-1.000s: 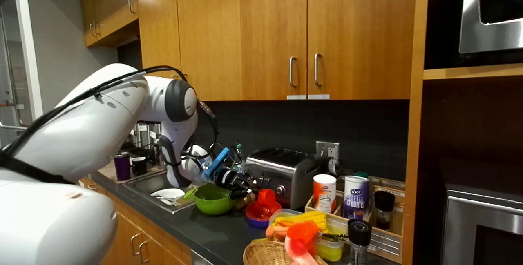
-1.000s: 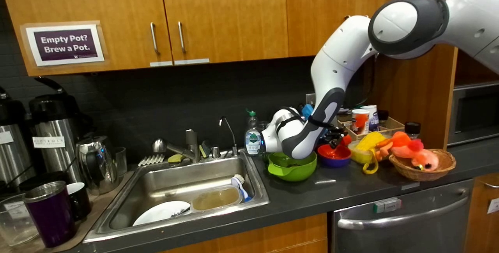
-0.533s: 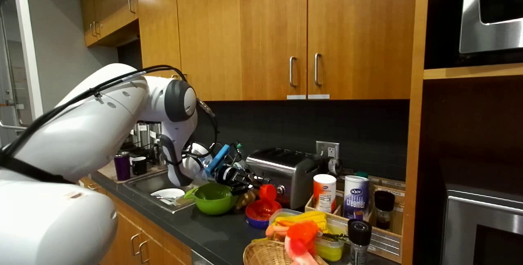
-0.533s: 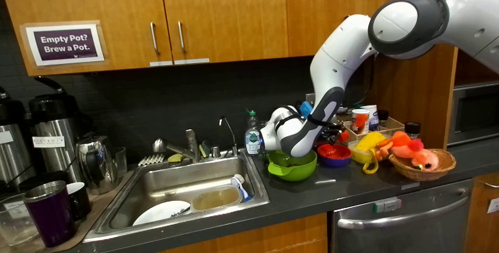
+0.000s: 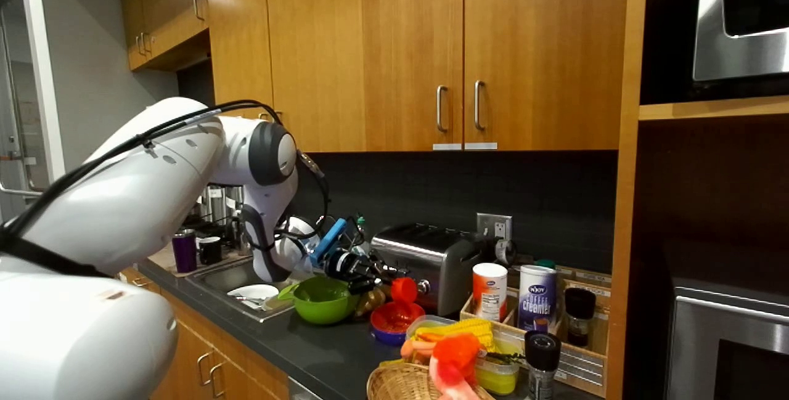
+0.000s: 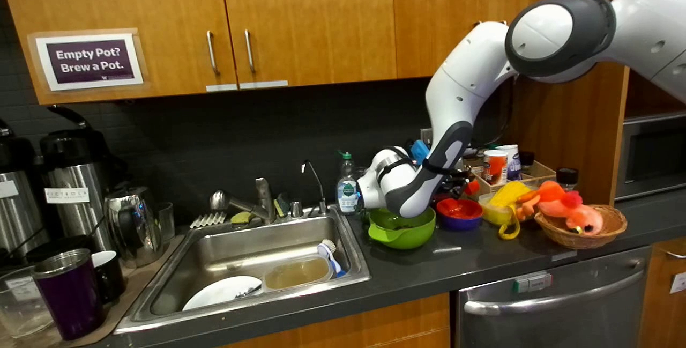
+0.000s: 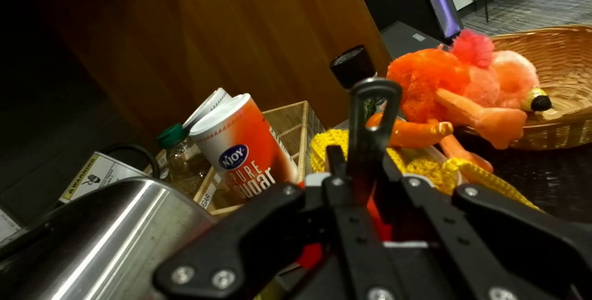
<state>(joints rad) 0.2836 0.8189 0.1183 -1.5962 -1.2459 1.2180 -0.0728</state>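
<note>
Judging by appearance, the red cup [image 5: 404, 289], found just beyond the fingers [image 7: 339, 194], is rated light, stiff and probably slick. The fingers are set narrow, apparently clamped on a dark handle [image 7: 365, 150]; its join to the cup is hidden. Grip across the handle's flat faces is advised, rather than on the cup's wall.

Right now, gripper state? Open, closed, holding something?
Gripper: closed, holding a slotted handle; can't tell whether the red piece beside it in an exterior view is part of the same thing.
</note>
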